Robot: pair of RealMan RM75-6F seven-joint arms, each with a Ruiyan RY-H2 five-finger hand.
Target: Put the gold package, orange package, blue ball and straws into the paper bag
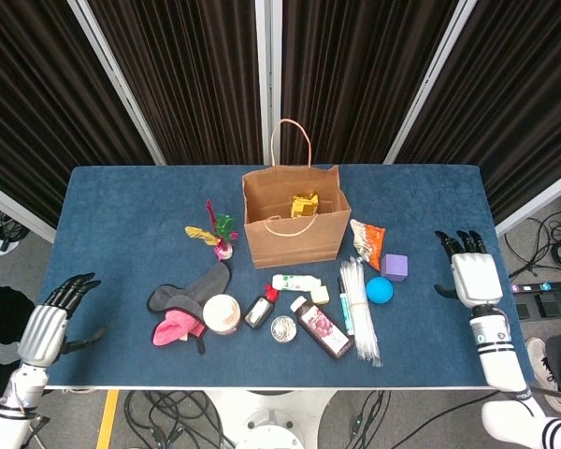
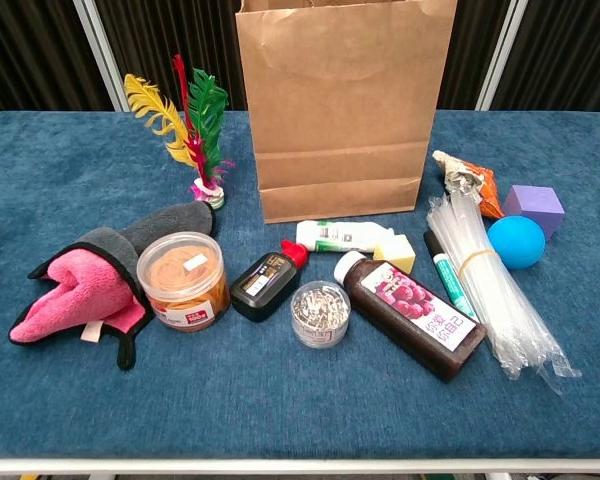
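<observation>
At the lower left of the head view the left robot hand [image 1: 45,327] hangs off the tabletop [image 1: 122,206] edge, fingers apart and holding nothing. Moving right, a pink and grey cloth [image 1: 182,313] lies beside a round orange tub [image 1: 222,313], with a feather shuttlecock [image 1: 217,234] above them. In the upper middle stands the paper bag [image 1: 294,220], upright and open, and the gold package [image 1: 305,204] shows inside it. Just right of the bag lies the orange package [image 1: 367,241]. Below it the straws [image 1: 359,309] stretch toward the near edge, with the blue ball [image 1: 380,290] just beside them and a purple cube [image 1: 395,267] above the ball. At the far right the right robot hand [image 1: 473,276] hovers over the tabletop edge, fingers spread and empty, well apart from the ball.
</observation>
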